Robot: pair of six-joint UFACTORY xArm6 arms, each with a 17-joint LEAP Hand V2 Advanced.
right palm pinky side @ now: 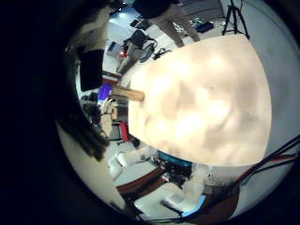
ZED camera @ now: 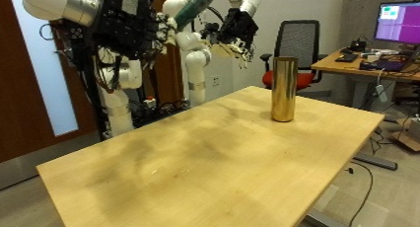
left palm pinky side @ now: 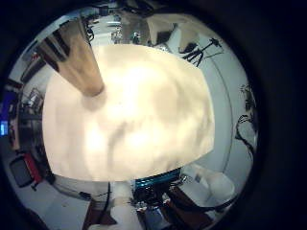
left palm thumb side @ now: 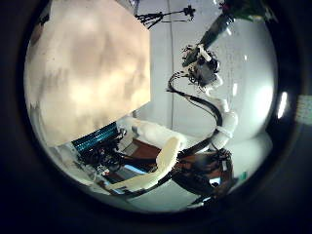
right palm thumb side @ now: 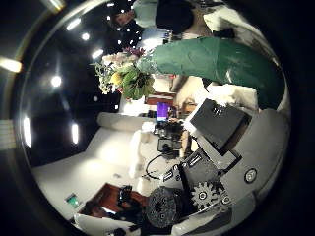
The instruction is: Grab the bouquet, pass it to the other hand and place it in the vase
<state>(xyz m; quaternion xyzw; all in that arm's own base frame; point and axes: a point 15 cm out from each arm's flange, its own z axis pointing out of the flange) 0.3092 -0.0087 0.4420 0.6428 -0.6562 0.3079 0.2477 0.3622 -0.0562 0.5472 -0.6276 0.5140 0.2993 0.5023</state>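
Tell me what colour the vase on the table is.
Gold, a shiny metallic cylinder: the vase, clearest in the outside view.

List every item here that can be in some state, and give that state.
bouquet: held up in the air, not in the vase
vase: standing upright on the table, no flowers in it
right robot hand: raised, gripping the bouquet's wrapped end
left robot hand: raised above the table, touching neither bouquet nor vase
table: bare apart from the vase
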